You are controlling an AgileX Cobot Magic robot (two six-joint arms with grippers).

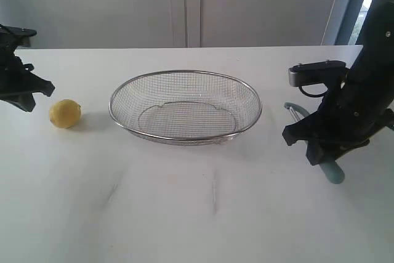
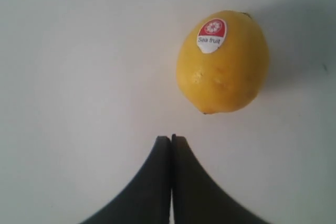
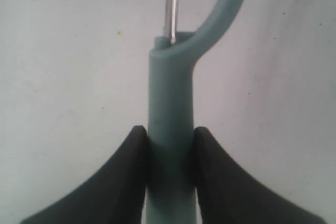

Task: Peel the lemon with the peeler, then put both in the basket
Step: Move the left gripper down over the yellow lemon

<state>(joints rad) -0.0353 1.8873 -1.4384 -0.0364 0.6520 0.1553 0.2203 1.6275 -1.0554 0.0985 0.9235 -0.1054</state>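
Observation:
The yellow lemon (image 1: pixel 65 114) lies on the white table left of the basket (image 1: pixel 121 93); in the left wrist view the lemon (image 2: pixel 222 62) shows a red and white sticker. My left gripper (image 2: pixel 171 138) is shut with nothing in it, a little short of the lemon, and it stands at the far left edge (image 1: pixel 26 95). The teal peeler (image 1: pixel 332 170) is held up over the table right of the basket. My right gripper (image 3: pixel 168 132) is shut on the peeler's handle (image 3: pixel 169 93), with one finger on each side. The silver blade runs out of the right wrist view.
The wire basket sits in the middle of the table and holds nothing. A pale wall stands behind the table's far edge. The right arm (image 1: pixel 351 106) hangs low over the table's right side.

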